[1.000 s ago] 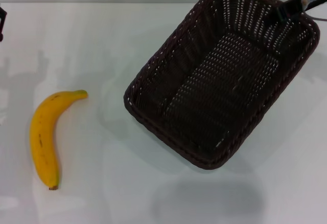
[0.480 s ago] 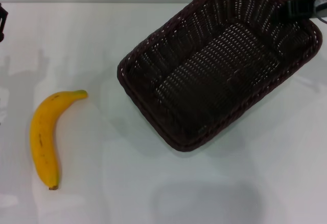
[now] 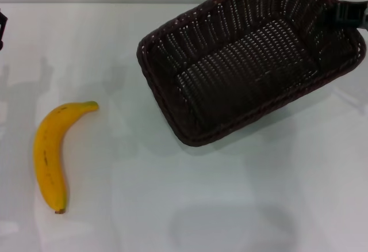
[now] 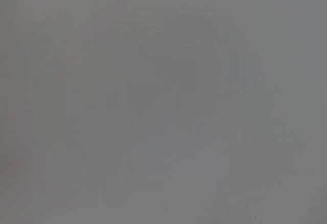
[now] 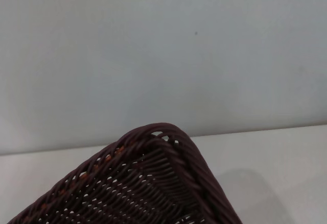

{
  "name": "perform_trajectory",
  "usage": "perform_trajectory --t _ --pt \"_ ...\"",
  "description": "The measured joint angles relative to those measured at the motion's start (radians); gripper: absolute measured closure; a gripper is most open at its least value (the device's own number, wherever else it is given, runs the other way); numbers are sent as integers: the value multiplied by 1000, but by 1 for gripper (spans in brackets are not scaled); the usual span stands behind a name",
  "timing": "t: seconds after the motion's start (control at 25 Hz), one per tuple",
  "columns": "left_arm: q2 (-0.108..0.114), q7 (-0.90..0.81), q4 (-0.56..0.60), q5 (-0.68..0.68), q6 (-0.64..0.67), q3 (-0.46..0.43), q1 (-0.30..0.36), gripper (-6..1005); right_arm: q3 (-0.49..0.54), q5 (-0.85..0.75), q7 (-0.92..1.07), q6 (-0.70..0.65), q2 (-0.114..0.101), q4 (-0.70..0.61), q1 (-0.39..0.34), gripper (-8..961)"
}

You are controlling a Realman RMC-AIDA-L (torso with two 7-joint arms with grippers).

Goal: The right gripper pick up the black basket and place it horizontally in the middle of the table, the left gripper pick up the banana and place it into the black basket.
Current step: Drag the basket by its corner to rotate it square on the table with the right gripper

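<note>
Right pincer [image 3: 347, 14] sits at the far right edge of the head view, its dark finger laid against the right-hand rim of the black basket [image 3: 247, 62]; it appears clenched on that rim, though only part of it shows, so this is a judgement. The basket lies on the far right part of the desk [image 3: 190, 206], turned at a slant, one end raised toward the pincer, which suits a carry by a single rim hold. Its long side is not yet level across the desk and it is right of centre, so the placing step is judged unfinished. The right wrist view shows one braided corner of the basket [image 5: 153, 183] close under the camera, with bare desk and wall beyond, consistent with a grip at that end. The banana [image 3: 50, 151] lies flat on the near left of the desk, well apart from the basket, stem tip pointing toward the far side; it is untouched. Left pincer [image 3: 2, 26] shows only as a dark sliver at the left edge, parked clear of the banana; whether it is released or clenched cannot be told, and the left wrist view gives only a blank grey field. Count: one basket, one banana, two pincers.
</note>
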Motion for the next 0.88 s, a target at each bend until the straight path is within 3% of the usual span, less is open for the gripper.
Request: perform_trajectory --t 0.44,0.88 --pt "2 -1 -15 0 1 -2 -8 116 -197 35 165 -145 0 141 -122 745" --pt "5 -1 -22 0 1 -12 -9 116 -305 44 225 -224 0 157 -148 748"
